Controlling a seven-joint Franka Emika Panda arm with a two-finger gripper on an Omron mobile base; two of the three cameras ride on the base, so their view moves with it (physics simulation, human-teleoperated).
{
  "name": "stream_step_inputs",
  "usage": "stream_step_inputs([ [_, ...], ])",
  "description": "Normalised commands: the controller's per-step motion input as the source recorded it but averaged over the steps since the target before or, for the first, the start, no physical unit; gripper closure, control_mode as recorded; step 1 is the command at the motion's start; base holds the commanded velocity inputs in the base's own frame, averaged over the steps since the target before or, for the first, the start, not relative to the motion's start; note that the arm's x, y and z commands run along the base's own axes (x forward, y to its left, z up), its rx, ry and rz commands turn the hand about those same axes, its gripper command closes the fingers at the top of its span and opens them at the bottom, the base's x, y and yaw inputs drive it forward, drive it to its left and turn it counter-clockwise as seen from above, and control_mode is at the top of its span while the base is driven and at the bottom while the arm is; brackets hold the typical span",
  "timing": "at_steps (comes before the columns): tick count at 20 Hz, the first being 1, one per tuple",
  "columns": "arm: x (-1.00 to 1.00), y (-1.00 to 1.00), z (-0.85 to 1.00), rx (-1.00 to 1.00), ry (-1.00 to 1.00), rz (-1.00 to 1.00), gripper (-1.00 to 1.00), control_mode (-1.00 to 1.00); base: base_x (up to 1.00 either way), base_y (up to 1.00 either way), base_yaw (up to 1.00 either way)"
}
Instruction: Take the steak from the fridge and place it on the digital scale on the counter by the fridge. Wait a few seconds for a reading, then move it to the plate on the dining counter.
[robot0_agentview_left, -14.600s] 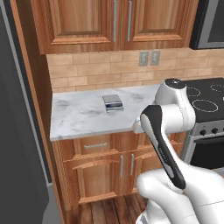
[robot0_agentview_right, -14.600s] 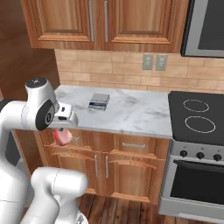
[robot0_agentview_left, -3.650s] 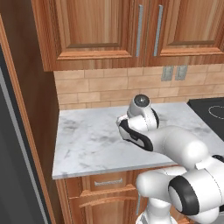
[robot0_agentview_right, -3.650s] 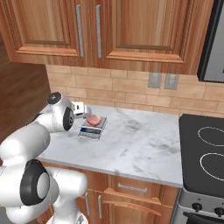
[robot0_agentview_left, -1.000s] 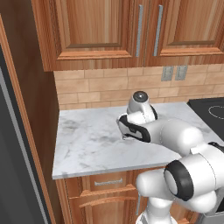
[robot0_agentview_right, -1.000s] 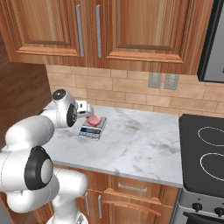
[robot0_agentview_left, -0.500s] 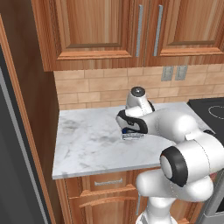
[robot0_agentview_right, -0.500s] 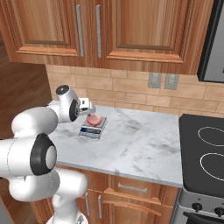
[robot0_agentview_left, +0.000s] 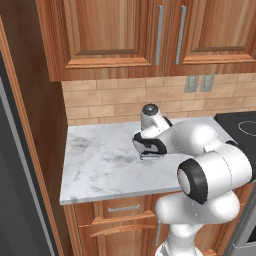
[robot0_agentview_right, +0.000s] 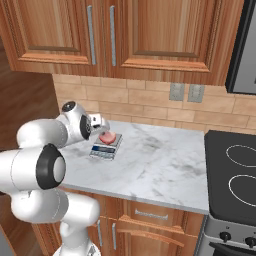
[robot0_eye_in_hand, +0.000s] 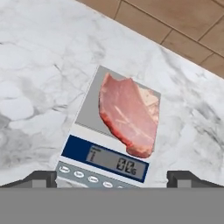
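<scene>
The steak (robot0_eye_in_hand: 128, 113) lay flat on the digital scale (robot0_eye_in_hand: 109, 142), just ahead of my gripper (robot0_eye_in_hand: 111, 178), its long axis running from the display away toward the brick wall. My gripper hung released, jaws wide, touching nothing. Best, I judged, to hold off the scale so it read true on the counter (robot0_eye_in_hand: 35, 74).

In the left base view we cannot see the steak, and the arm (robot0_agentview_left: 175, 142) hides most of the scale (robot0_agentview_left: 152, 156). In the hand view the grey band cuts off the scale's (robot0_eye_in_hand: 103, 164) near edge, and its small screen shows signs we cannot read
</scene>
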Motion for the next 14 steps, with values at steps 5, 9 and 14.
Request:
stream_step_inputs([
  [5, 0.15, -0.04, -0.15, -0.06, 0.01, 0.0, -1.0, -1.0, 0.0, 0.0, 0.0],
  [9, 0.24, -0.04, -0.15, -0.02, 0.03, 0.0, -1.0, -1.0, 0.0, 0.0, 0.0],
  [14, 0.26, -0.06, -0.24, 0.0, 0.05, 0.0, -1.0, -1.0, 0.0, 0.0, 0.0],
])
